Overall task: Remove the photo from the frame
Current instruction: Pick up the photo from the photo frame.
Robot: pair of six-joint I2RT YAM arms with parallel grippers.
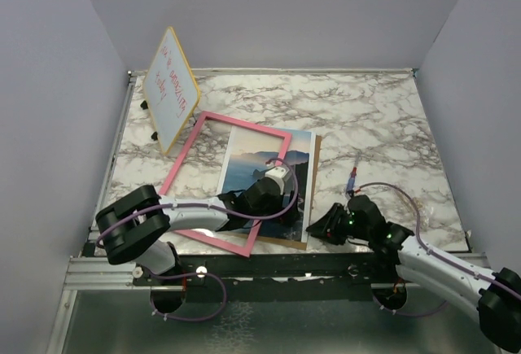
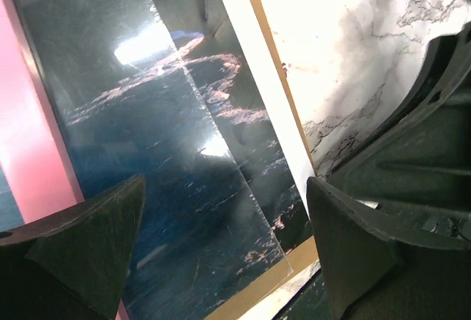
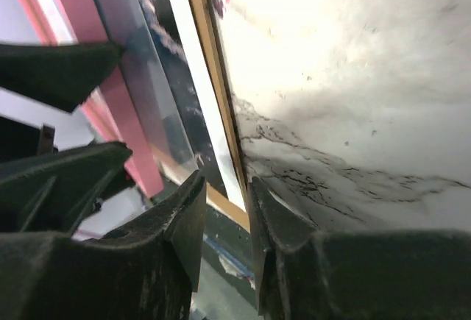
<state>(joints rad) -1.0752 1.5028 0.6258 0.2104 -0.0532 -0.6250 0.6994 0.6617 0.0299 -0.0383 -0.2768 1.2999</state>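
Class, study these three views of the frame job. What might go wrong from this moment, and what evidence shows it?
1. The left tool hangs open over a clear sheet lying on the photo; closing here may scratch or snag the sheet instead of the print.
2. The right tool sits at the edge of the brown backing; a pull there might drag the photo and the skewed pink frame along.

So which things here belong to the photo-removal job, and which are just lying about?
Job in hand:
photo
pink frame
brown backing board

Lying about:
whiteboard with red writing
pen
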